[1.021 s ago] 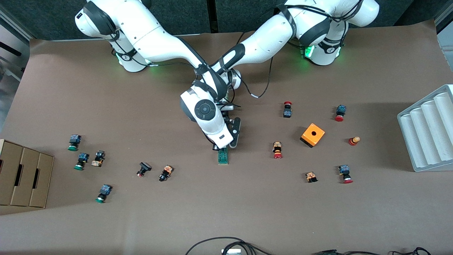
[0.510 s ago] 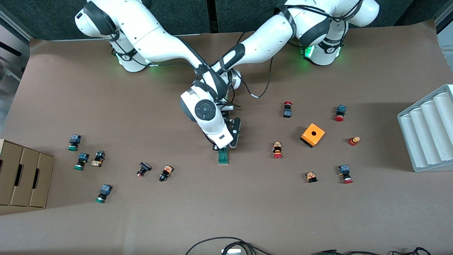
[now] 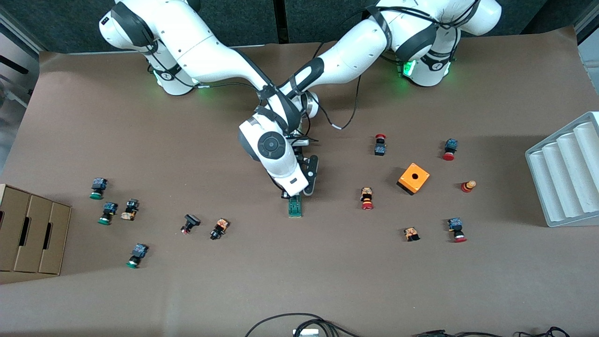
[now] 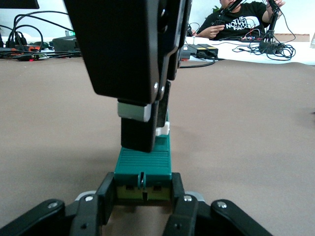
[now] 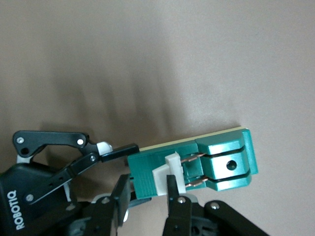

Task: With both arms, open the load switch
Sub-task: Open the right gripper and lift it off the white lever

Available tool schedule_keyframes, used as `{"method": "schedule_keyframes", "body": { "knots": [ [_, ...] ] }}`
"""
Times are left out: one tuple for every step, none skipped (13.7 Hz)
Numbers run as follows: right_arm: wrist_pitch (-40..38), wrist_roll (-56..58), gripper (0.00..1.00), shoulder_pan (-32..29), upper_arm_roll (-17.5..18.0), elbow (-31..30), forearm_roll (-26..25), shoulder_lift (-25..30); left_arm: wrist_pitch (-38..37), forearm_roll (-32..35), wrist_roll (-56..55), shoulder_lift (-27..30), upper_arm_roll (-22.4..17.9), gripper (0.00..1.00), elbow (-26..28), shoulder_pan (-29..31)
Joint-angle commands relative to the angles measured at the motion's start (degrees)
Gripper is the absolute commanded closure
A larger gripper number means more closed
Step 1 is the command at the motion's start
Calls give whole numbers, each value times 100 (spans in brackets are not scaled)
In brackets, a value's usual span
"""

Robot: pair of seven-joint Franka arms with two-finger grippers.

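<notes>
Left gripper (image 4: pixel 142 196) and right gripper (image 5: pixel 147 196) both clamped (arms crossing mid-table).

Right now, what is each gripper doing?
Left gripper: shut on the load switch.
Right gripper: shut on the load switch.

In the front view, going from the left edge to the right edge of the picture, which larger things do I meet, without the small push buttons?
cardboard box → load switch, held by the right gripper and left gripper → orange cube → grey ribbed tray
</notes>
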State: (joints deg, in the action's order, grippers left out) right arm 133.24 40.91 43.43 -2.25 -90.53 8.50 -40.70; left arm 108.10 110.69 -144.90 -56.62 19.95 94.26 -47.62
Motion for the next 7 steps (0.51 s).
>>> {"method": "schedule_keyframes", "body": {
  "knots": [
    [150, -39, 61, 95, -47, -87, 99, -17, 168, 199, 6, -174, -61, 59, -224, -72],
    [141, -57, 59, 95, -47, -87, 108, 1, 168, 199, 6, -174, -61, 59, -224, -72],
    [124, -83, 44, 95, -47, -87, 117, 27, 168, 199, 6, -174, -61, 59, -224, -72],
    [106, -83, 0, 86, -64, -87, 126, 62, 168, 199, 6, -174, -61, 59, -224, -72],
    [97, -83, 0, 78, -65, -61, 126, 106, 168, 199, 6, -174, -61, 59, -224, -72],
    [89, -83, 0, 69, -65, -52, 126, 133, 168, 199, 6, -174, -61, 59, -215, -72],
    [71, -83, 0, 69, -65, -43, 135, 168, 168, 199, 6, -174, -61, 59, -224, -64]
  ]
}}
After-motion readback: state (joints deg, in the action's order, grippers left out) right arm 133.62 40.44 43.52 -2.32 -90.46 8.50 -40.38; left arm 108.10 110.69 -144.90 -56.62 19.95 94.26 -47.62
